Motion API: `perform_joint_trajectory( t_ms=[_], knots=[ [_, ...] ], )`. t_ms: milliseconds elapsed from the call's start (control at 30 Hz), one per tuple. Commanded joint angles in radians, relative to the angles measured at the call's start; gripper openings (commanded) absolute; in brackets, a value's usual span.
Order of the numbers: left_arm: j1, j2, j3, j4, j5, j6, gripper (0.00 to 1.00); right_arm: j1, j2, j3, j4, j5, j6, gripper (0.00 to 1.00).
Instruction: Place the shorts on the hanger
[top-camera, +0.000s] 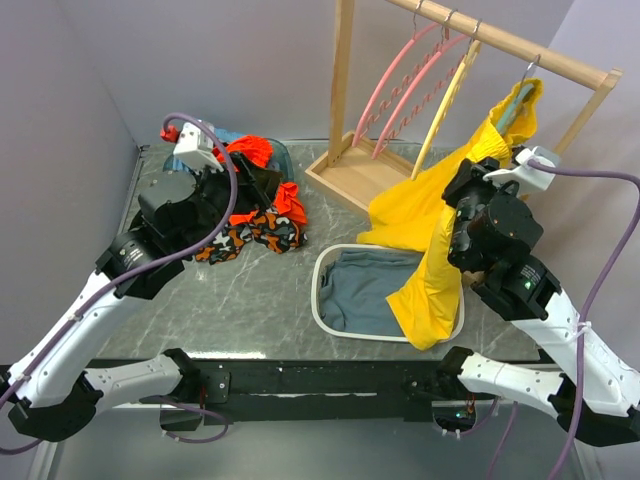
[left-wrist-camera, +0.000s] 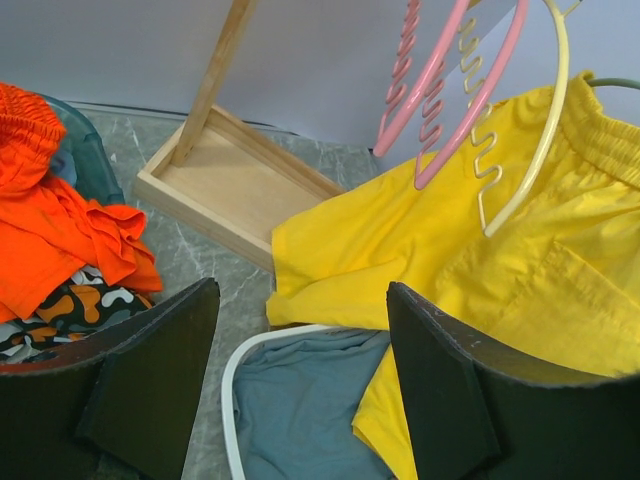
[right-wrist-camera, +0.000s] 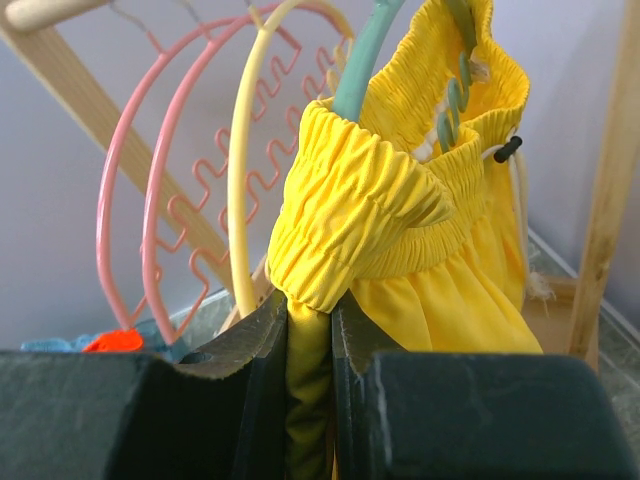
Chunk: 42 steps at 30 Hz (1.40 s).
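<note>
My right tool (right-wrist-camera: 310, 312) is clamped on a fold of the shorts (right-wrist-camera: 400, 200), just under the elastic waistband. My right wrist view shows this grip, and also the hanger (right-wrist-camera: 357, 60) passing inside the waistband. The top view gives more: the shorts hang at the right end of the wooden rack (top-camera: 500, 38) and fall down into the white basket (top-camera: 316, 290). My left tool (left-wrist-camera: 300, 335) has its fingers apart and holds nothing. Its view shows the pink hangers (left-wrist-camera: 490, 90) and the yellow hanger (left-wrist-camera: 553, 125) in front of the shorts.
</note>
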<state>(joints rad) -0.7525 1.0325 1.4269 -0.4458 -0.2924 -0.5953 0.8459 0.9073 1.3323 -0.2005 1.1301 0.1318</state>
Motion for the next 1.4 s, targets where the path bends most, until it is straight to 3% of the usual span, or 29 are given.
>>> perform_joint_trajectory(
  t_ms=[0,133,733,1200,1300,1367],
  knots=[
    [-0.001,0.012,0.04,0.016,0.012,0.006,0.73,-0.045,-0.002,0.073,0.125,-0.021,-0.06,0.0],
    [-0.001,0.023,0.055,0.007,0.012,0.009,0.73,-0.088,0.002,0.074,0.167,-0.03,-0.081,0.0],
    [-0.001,0.055,0.093,-0.005,0.019,0.011,0.73,-0.337,0.117,0.215,-0.029,-0.242,0.089,0.0],
    [0.001,0.034,0.046,0.007,0.013,0.006,0.74,-0.43,0.114,0.145,-0.108,-0.349,0.229,0.0],
    [-0.001,0.029,0.03,0.015,0.018,0.003,0.75,-0.435,0.099,0.122,-0.132,-0.358,0.252,0.1],
    [-0.001,0.026,0.018,0.021,0.019,0.0,0.75,-0.435,0.079,0.113,-0.155,-0.372,0.265,0.27]
  ],
)
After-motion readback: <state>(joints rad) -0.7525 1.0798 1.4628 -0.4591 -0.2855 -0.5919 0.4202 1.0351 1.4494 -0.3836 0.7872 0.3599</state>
